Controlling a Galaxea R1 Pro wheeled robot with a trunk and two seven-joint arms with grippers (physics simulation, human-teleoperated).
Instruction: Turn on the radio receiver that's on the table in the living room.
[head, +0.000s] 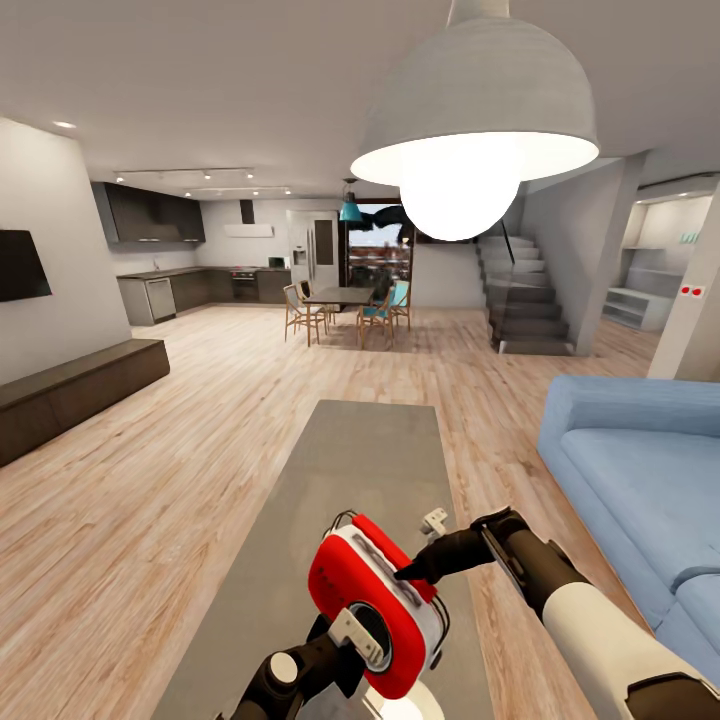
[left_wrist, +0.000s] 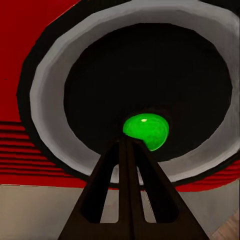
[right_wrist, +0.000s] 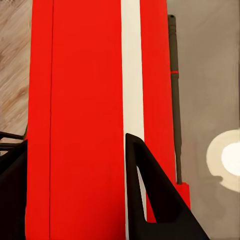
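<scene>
Radio receiver (head: 372, 605): red rounded box with a white side band (right_wrist: 131, 70), a thin wire handle and a round dark dial (left_wrist: 150, 95) with a green centre (left_wrist: 146, 131), held tilted above the near end of the grey table (head: 360, 450). Right gripper (head: 412, 572) clamps its red body, one finger (right_wrist: 155, 200) on each side. Left gripper (left_wrist: 131, 150), fingers together, tips at the green centre. Blue sofa (head: 640, 480) to the table's right
</scene>
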